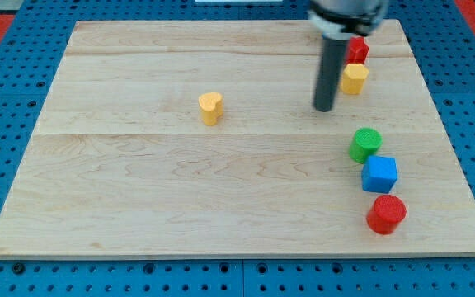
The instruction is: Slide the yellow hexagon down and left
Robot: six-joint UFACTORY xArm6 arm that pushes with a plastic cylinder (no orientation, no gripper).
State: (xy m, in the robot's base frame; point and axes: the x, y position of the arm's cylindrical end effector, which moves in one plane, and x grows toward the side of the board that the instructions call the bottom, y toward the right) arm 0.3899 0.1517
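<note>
Where the wooden board [221, 190] runs toward its bottom-right corner, a red cylinder [386, 214] stands nearest the bottom edge, close to the right edge. Just above it sits a blue cube [380, 174], near the cylinder but not clearly touching it, and directly above the cube a green cylinder [366, 145] stands so close that the two appear to touch. These three blocks form a short column along the right edge. Well apart from them, left of the board's centre and in its upper half, a yellow heart-shaped block [210, 108] stands alone on bare wood. Farther up, toward the top-right corner, my tip [325, 108] rests on the board as the lower end of a dark upright rod; it carries nothing and touches no block, being a bare rod with no jaws to open or close. The yellow hexagon [354, 79] lies just up and to the right of my tip, near it with a narrow strip of wood between them. Beyond the hexagon, closest to the top edge, a red block [358, 49] of unclear shape appears to touch the hexagon's upper side and is partly hidden by the arm's housing.
</note>
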